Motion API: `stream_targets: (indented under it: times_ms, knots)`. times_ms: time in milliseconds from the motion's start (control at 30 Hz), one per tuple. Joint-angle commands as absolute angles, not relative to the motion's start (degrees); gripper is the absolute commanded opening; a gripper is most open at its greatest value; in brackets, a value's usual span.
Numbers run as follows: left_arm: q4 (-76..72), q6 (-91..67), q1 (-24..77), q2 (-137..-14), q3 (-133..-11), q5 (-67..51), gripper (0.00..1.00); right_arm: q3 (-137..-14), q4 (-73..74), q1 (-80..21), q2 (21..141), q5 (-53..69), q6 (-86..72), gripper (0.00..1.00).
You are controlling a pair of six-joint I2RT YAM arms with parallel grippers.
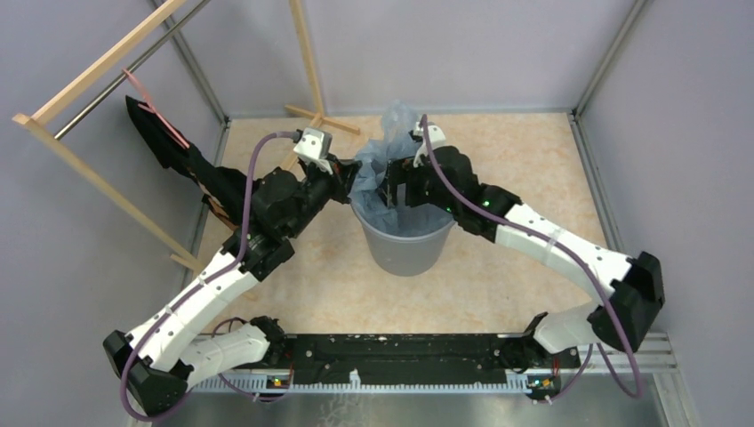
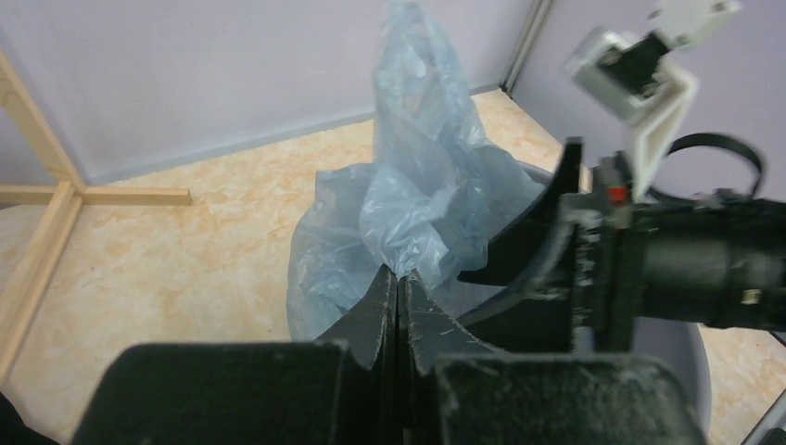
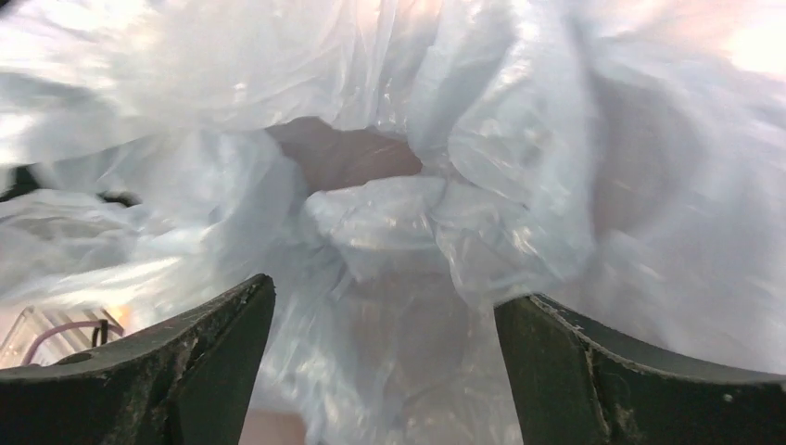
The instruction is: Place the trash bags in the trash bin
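The pale-blue trash bag [image 1: 397, 124] sits partly in the round grey trash bin [image 1: 405, 249], with a crumpled peak rising above the far rim. At the bin's left rim my left gripper [image 1: 353, 184] is shut, and in the left wrist view its tips [image 2: 399, 274] pinch a fold of the bag [image 2: 422, 158]. From the right, my right gripper [image 1: 397, 191] reaches over the bin mouth. In its own view the jaws [image 3: 385, 301] stand wide open, with loose bag film [image 3: 389, 218] spread in front of and between them, ungripped.
A wooden rack [image 1: 89, 71] leans at the back left, with a black cloth and pink strap [image 1: 169, 142] hanging on it. Its wooden foot [image 2: 56, 197] lies on the floor left of the bin. Metal frame posts and lilac walls enclose the table.
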State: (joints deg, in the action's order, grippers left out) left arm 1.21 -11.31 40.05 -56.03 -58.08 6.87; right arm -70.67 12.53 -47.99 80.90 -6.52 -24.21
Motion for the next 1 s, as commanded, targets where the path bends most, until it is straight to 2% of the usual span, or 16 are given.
stream_targets:
  times_ms: [0, 200, 367, 433, 533, 600, 967]
  knots:
    - [-1.5, -11.2, 39.9, -55.1, -58.5, 6.2, 0.00, -71.9, 19.1, -48.2, 73.9, -9.9, -25.3, 0.89]
    - [-1.6, -11.2, 39.9, -54.9, -58.5, 6.8, 0.00, -72.4, 22.4, -48.2, 68.8, -11.6, -25.0, 0.94]
    - [-2.4, -11.7, 39.9, -53.9, -58.0, 6.1, 0.00, -71.0, 18.0, -47.0, 66.4, -12.0, -27.6, 0.94]
    - [-2.8, -11.7, 39.9, -53.5, -57.5, 6.1, 0.00, -69.9, 14.7, -45.9, 67.1, -9.4, -30.7, 0.90]
    - [-3.0, -11.5, 39.9, -53.2, -57.4, 6.6, 0.00, -67.4, 9.0, -43.3, 68.8, -5.3, -37.0, 0.71]
    - [-3.0, -11.3, 39.9, -53.2, -57.4, 7.0, 0.00, -65.9, 5.5, -41.5, 70.0, -3.0, -41.1, 0.63]
    - [-3.3, -10.8, 39.9, -52.8, -57.1, 7.4, 0.00, -68.0, 3.7, -39.3, 76.3, -8.0, -38.3, 0.60]
